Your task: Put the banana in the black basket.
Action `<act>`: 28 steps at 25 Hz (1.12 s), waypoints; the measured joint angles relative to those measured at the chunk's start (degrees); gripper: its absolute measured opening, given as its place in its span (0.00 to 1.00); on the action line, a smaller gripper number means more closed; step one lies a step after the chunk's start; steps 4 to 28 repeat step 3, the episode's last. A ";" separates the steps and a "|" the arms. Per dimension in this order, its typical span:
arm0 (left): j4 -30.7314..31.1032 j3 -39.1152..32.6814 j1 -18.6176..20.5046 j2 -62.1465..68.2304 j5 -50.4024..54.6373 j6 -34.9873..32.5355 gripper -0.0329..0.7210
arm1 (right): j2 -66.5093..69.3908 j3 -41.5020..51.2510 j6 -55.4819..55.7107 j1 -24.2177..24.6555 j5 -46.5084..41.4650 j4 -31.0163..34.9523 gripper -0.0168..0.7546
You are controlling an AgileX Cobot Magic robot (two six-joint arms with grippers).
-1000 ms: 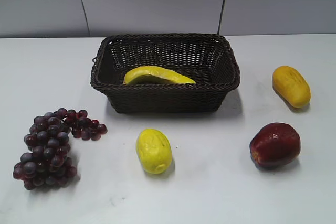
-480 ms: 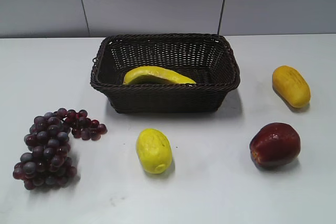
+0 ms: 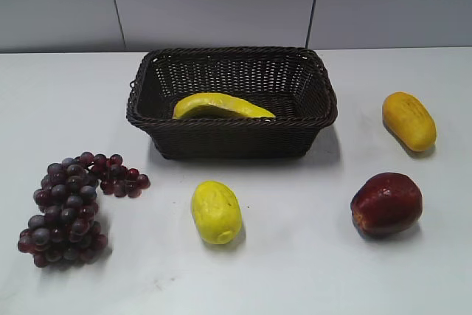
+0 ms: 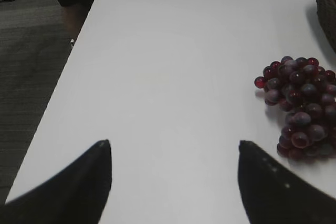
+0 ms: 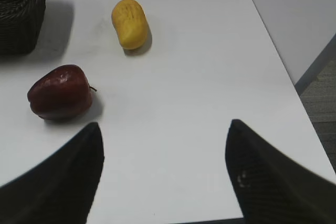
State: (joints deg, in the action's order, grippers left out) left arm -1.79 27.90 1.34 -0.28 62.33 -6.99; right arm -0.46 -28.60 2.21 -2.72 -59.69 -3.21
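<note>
The banana (image 3: 221,105) lies inside the black basket (image 3: 232,138) at the back middle of the table, its front partly hidden by the near wall. A corner of the basket shows in the left wrist view (image 4: 326,3) and in the right wrist view (image 5: 21,14). Neither gripper shows in the exterior view. My left gripper (image 4: 173,145) is open and empty above bare table, left of the grapes. My right gripper (image 5: 164,125) is open and empty above bare table near the right edge.
A bunch of dark red grapes (image 3: 70,208) (image 4: 299,103) lies front left. A stubby yellow lemon-like fruit (image 3: 216,212) sits front middle. A red apple (image 3: 386,203) (image 5: 60,92) and an orange-yellow oval fruit (image 3: 408,120) (image 5: 130,23) lie at the right. Table edges show in both wrist views.
</note>
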 joint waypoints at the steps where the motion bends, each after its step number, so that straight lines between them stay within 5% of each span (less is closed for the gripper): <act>1: 0.00 0.00 0.00 0.00 0.00 0.00 0.78 | 0.00 0.00 0.00 0.00 0.00 0.00 0.74; 28: 0.00 0.00 0.00 0.00 0.00 0.00 0.78 | 0.00 0.00 0.00 0.00 0.00 0.00 0.74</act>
